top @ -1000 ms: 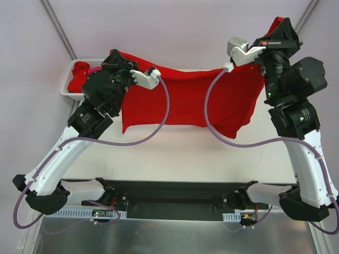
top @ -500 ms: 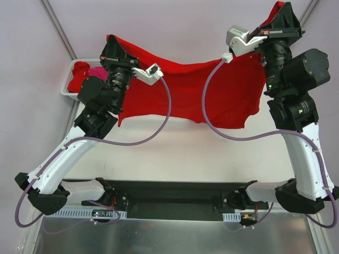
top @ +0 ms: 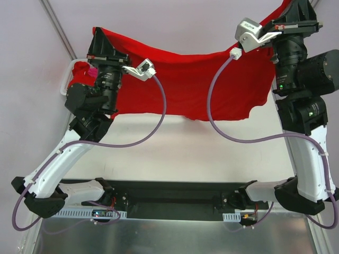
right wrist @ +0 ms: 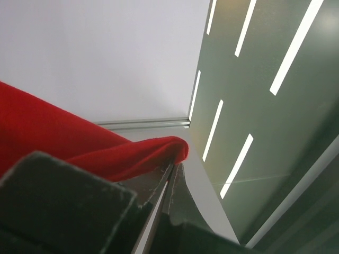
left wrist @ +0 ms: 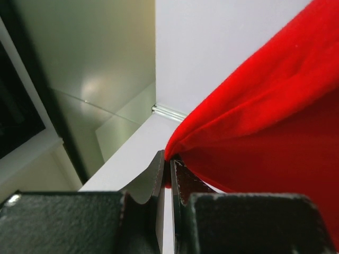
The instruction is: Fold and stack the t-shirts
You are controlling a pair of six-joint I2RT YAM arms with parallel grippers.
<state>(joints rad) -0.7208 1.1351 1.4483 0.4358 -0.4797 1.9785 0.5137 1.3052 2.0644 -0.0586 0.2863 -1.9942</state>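
The left pincer (left wrist: 168, 160) is clamping shut on one corner of the red t-shirt (top: 196, 84). The right pincer (right wrist: 172, 168) is pinching the opposite corner, jaws together on cloth. Both are holding the shirt stretched in the air over the far half of the surface (top: 175, 153), hem hanging loose. The near half is lying open. At the left edge, the white basket (top: 65, 84) is holding other t-shirts (top: 80, 71).

White table (top: 175, 153), white lattice basket (top: 65, 88) standing on it at the far left edge
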